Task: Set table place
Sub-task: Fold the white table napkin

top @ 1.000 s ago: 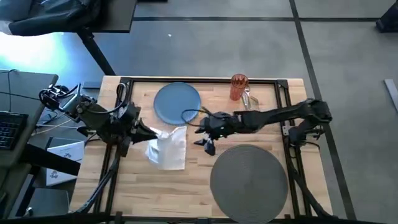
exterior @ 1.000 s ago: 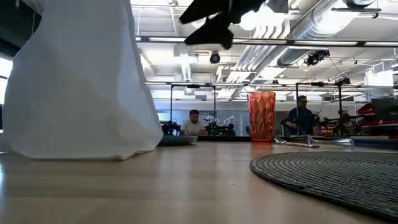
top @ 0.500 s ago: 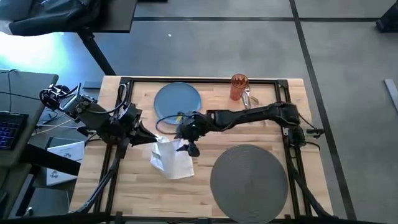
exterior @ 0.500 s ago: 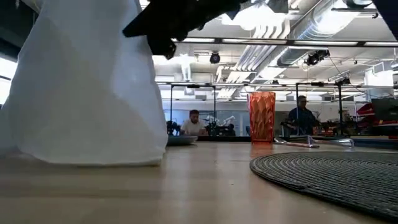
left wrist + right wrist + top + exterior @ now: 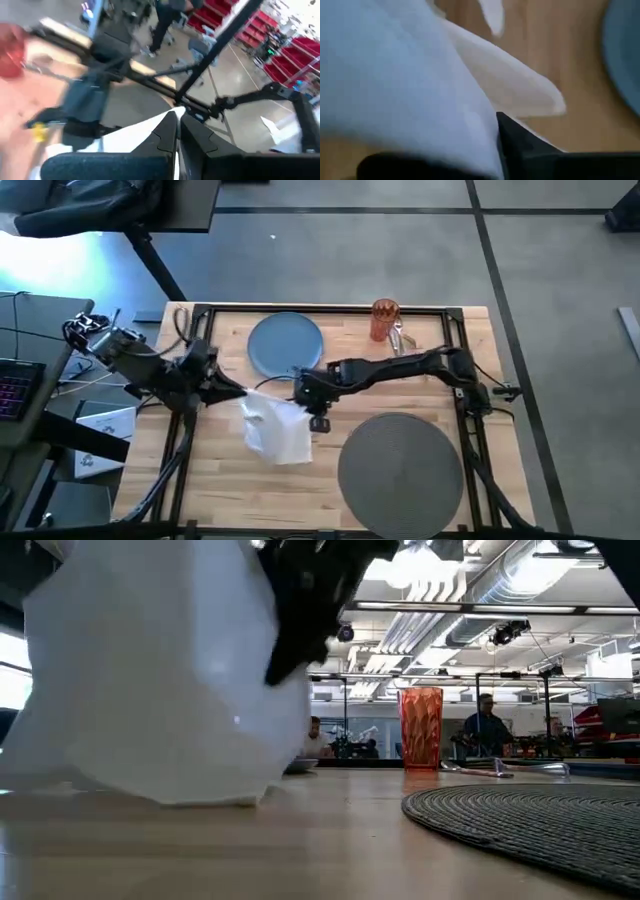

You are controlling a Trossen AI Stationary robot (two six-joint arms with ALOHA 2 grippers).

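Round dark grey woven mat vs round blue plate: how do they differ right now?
The round dark grey woven mat is larger and textured; the round blue plate is smaller and smooth. The mat lies at the near right of the wooden table, the plate at the far left-centre. Both are round, flat and bare.

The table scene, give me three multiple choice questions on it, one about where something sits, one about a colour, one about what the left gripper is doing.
1. Where does the blue plate sit?
A. on the grey mat
B. bare on the table, apart from the mat
C. under the napkin

2. What colour is the tumbler?
A. orange
B. green
C. clear

3. What is the left gripper doing?
A. hanging open above the mat
B. shut on the napkin
C. gripping the plate

Answers: 1 B, the grey mat lies empty elsewhere on the table. 2 A, it shows orange in both wide views. 3 B, its fingers pinch the white napkin.
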